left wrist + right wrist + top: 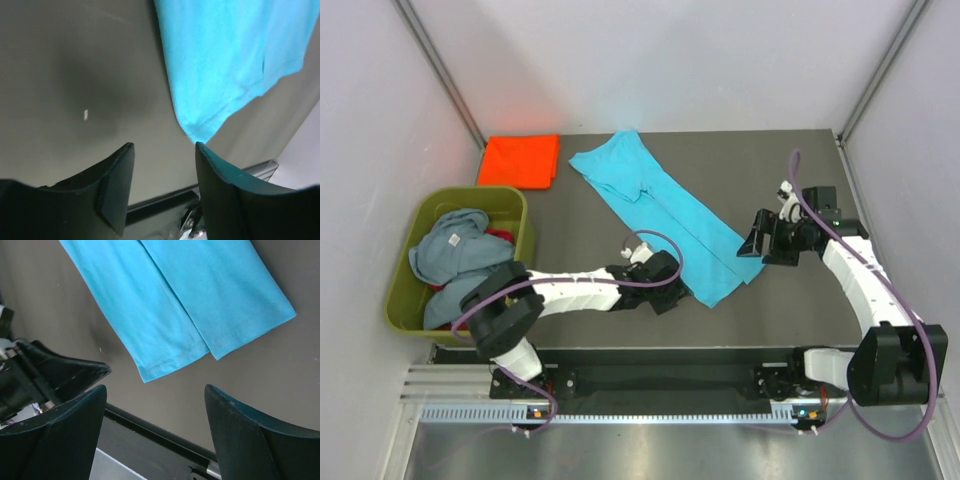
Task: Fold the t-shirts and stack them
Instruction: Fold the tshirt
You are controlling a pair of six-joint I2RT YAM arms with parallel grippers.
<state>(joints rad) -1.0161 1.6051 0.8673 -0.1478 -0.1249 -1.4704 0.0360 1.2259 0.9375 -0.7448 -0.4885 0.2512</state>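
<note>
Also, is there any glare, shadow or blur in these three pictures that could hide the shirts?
Top external: the orange-red shirt is oversaturated and tints the wall behind it. Left wrist: a soft dark shadow lies on the table beside the turquoise shirt, and the left fingers are sharp. Right wrist: the shirt's hems are sharp; only the right fingers are soft.

Bright turquoise t-shirt (665, 215) – folded lengthwise into a long strip, flat, diagonal across the desk (785, 300). Orange-red t-shirt (520, 160) folded square at far-left corner. Grey-blue t-shirt (455, 250) crumpled in tub (470, 193) – red t-shirt (499, 235) peeking beneath.
</note>
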